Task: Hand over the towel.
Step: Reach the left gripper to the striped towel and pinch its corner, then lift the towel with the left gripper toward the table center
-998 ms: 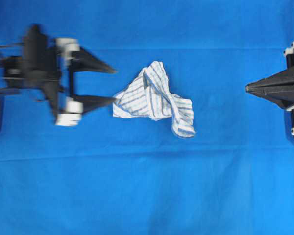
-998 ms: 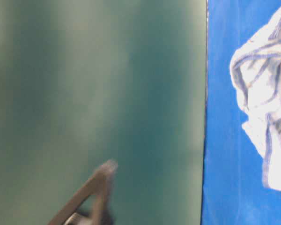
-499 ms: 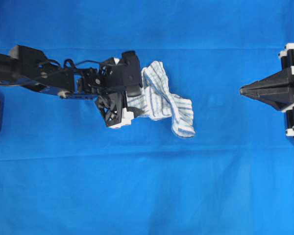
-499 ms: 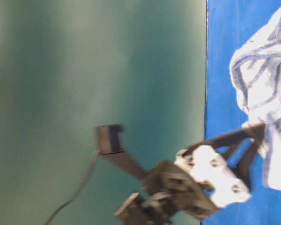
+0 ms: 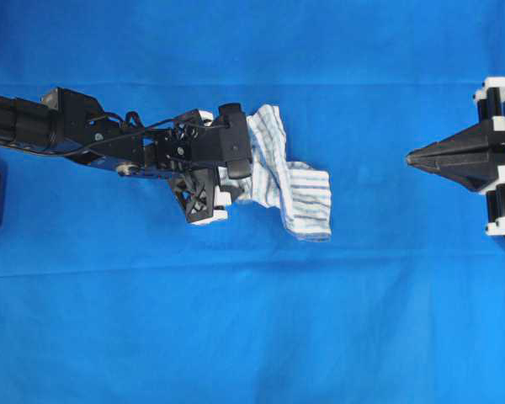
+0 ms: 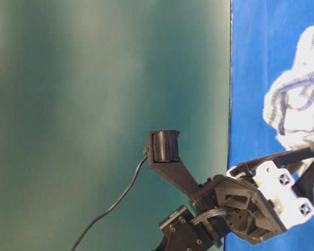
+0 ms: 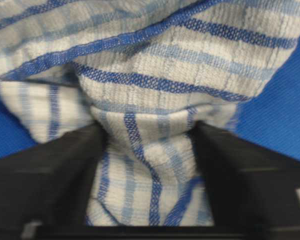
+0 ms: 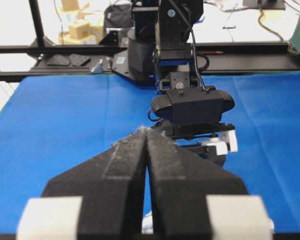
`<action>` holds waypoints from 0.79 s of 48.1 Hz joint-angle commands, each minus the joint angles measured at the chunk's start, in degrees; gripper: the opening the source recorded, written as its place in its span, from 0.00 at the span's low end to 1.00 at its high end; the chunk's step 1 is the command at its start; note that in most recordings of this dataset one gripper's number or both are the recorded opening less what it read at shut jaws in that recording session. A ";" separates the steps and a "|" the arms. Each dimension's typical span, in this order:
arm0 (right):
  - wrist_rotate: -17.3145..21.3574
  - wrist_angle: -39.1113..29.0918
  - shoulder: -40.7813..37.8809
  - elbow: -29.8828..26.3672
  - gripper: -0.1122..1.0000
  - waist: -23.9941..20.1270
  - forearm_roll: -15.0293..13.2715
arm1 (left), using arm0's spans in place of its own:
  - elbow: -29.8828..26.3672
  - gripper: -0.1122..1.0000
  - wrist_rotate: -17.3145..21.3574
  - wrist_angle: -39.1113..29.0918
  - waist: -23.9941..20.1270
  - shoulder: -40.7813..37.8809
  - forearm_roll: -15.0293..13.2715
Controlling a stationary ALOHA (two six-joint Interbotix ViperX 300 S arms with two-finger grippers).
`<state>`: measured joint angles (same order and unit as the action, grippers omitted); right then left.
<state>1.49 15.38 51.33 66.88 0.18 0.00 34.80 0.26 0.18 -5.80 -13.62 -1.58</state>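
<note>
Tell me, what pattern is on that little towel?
White towel with thin blue and grey stripes, clearest in the left wrist view.

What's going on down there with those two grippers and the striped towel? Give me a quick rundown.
Left gripper closed on small white blue-striped towel, which lies on blue cloth. Right gripper shut, empty, waiting apart. Part of the towel between them.

I see a table covered edge to edge by a plain blue cloth [image 5: 252,320], faintly creased. On it, a little left of the middle, lies the crumpled striped towel [image 5: 290,181], touching the cloth.
</note>
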 commanded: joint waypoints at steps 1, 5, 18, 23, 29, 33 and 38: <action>0.00 0.26 -0.18 -0.79 0.10 -0.09 -0.09 | -0.79 0.51 0.09 -0.44 -0.09 2.81 0.00; 0.00 0.26 -0.26 -0.79 0.10 -0.09 -0.09 | -0.62 0.30 0.18 -0.79 -0.09 5.36 0.00; 0.00 -0.26 -0.09 -0.88 0.10 -0.09 -0.09 | -0.44 0.18 0.18 -0.79 0.88 20.57 0.09; 0.00 -0.26 -0.18 -0.88 0.10 -0.09 -0.09 | -0.44 0.18 0.09 -0.70 1.58 25.58 0.09; 0.00 -0.35 -0.18 -0.88 0.10 0.00 0.00 | -0.88 0.18 0.18 0.35 3.08 29.97 0.09; 0.09 -0.35 -0.18 -0.79 0.10 -0.09 0.00 | -0.53 0.18 0.26 2.37 3.96 31.64 0.09; 0.09 -0.35 -0.44 -0.70 0.10 0.00 0.00 | 0.53 0.18 0.26 5.19 4.66 32.61 0.09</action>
<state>1.49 14.85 51.33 66.88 0.09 0.00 35.33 0.44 3.34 -1.58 17.49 -1.58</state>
